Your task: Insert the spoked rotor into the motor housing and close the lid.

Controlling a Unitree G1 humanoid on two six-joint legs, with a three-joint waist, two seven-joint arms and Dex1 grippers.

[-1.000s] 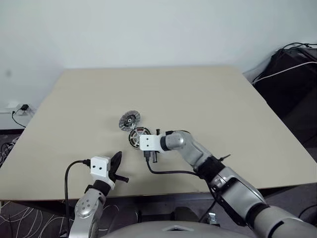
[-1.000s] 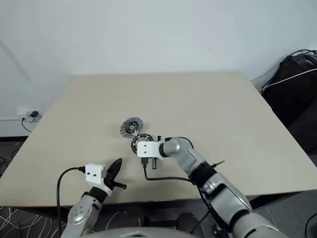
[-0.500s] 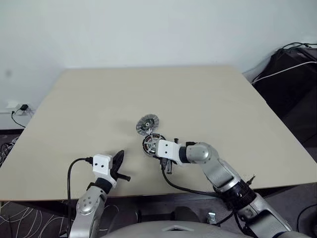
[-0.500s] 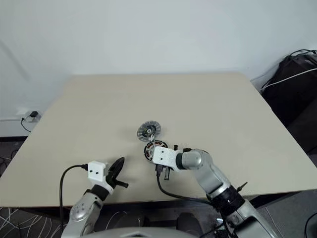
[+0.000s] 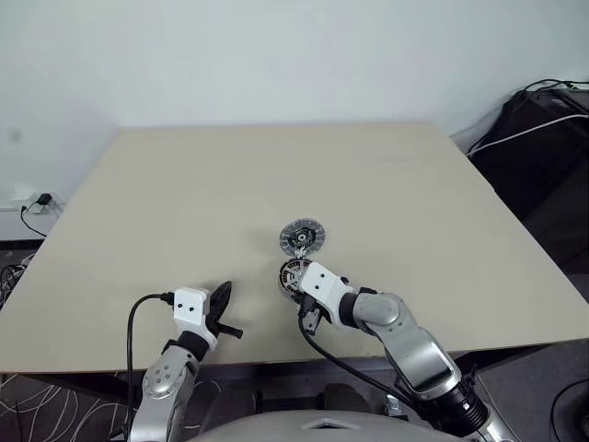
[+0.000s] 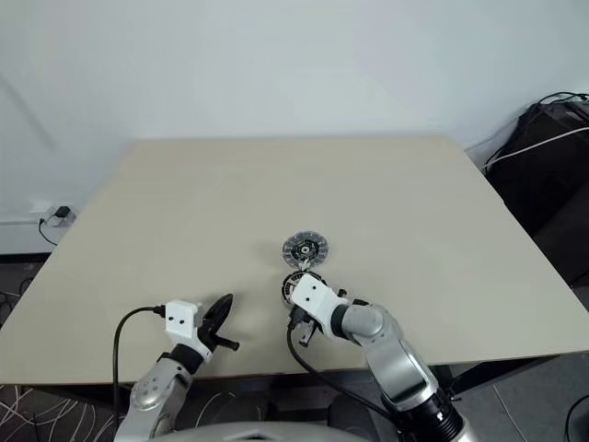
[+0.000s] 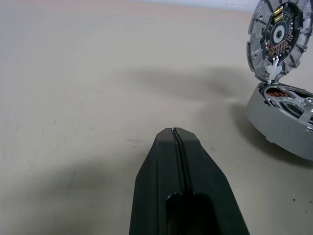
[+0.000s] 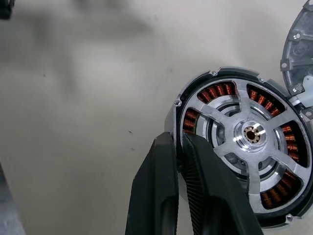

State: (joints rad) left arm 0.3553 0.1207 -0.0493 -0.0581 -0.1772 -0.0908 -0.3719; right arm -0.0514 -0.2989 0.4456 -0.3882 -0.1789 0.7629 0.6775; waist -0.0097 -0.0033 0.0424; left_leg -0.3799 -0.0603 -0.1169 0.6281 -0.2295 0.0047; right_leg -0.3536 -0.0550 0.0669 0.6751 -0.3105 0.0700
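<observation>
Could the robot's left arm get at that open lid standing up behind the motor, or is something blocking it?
Probably yes: bare table lies between the shut left gripper and the lid. The right gripper, clamped on the motor housing rim, crowds only the near side.

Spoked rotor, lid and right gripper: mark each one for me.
spoked rotor (image 8: 252, 133), right wrist view, on its central hub.
lid (image 7: 279, 34), left wrist view, on its dark centre.
right gripper (image 8: 179, 147), right wrist view, between the fingertips at the casing's rim.
</observation>
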